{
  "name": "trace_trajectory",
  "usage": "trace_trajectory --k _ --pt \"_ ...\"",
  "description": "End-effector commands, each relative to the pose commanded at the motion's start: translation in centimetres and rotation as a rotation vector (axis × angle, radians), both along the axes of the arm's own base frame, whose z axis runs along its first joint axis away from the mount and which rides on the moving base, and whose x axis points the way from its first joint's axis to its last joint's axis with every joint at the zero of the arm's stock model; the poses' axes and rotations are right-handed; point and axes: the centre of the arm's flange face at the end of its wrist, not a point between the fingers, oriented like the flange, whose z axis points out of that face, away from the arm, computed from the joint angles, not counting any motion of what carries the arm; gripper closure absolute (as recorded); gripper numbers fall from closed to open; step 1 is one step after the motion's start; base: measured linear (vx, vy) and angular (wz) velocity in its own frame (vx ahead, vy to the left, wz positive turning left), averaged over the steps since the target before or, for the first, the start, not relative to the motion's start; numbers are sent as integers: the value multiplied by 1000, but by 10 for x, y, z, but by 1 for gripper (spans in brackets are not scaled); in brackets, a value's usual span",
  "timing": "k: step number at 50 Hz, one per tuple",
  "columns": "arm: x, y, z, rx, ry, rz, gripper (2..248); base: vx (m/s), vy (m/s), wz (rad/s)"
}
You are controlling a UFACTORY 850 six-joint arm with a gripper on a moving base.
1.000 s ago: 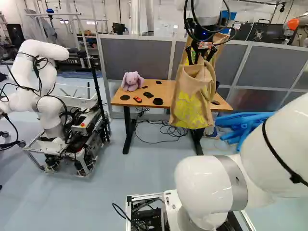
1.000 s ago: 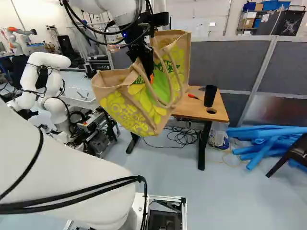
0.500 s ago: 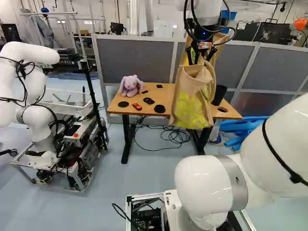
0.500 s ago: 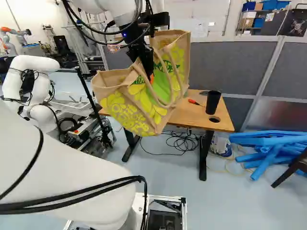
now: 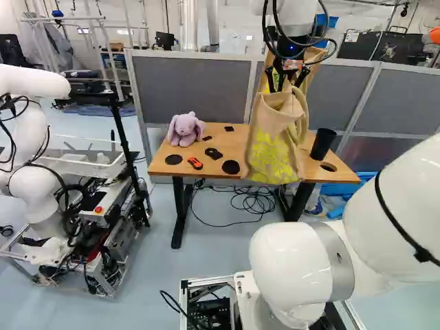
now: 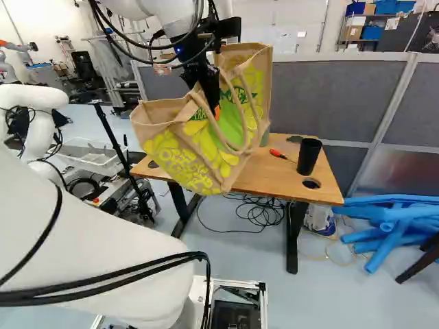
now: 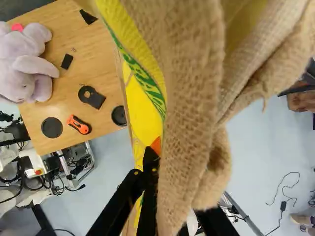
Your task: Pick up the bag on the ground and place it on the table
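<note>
Two risks for you: the bag [image 6: 185, 154], hanging near the surface [image 6: 274, 181] from jaws clamped on its cloth, spread hidden, may snag the edge if carried low, or swing and topple the black cup [image 5: 322, 144].

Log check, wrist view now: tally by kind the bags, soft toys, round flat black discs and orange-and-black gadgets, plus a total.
Bag: 1
Soft toy: 1
Round flat black discs: 2, one beside the bag's edge
Orange-and-black gadget: 1
Total: 5
</note>
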Motion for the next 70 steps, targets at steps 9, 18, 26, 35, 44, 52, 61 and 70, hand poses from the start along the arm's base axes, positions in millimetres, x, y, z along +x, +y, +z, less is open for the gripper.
trace_trajectory --k 9,18,26,35,44,52,61,70 --pt "0 0 0 0 0 0 228 184 -1 -15" --pt "0 0 0 0 0 0 228 174 -1 -13" --pt "0 0 0 0 0 0 228 146 0 -17" --pt "0 0 0 0 0 0 228 20 0 -5" --pt "0 0 0 0 0 0 228 -2 0 0" --pt "0 0 0 -6 5 23 228 0 0 0" --pt "0 0 0 -25 20 102 228 0 0 0" --pt "0 0 0 -47 38 191 228 0 0 0"
